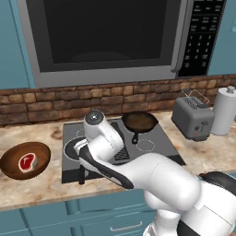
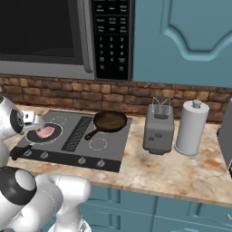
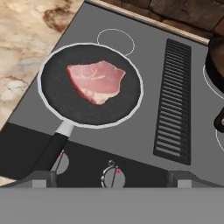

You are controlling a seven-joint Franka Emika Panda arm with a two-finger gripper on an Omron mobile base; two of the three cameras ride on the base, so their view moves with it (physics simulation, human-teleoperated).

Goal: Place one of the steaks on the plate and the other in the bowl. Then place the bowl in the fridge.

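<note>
Hovering over the stove [image 3: 144,131], fingers [image 3: 37,178] spread wide, gripping nothing. Below, black pan [image 3: 65,103] on the left burner, pale steak [image 3: 96,81] inside. Out left on the table [image 1: 41,184]: bowl [image 1: 11,163] holding the red steak [image 1: 27,162].

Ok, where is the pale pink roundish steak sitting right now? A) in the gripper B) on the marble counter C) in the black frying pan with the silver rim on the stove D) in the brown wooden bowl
C: the pale pink steak lies flat in the black frying pan on the stove, below the gripper.
</note>
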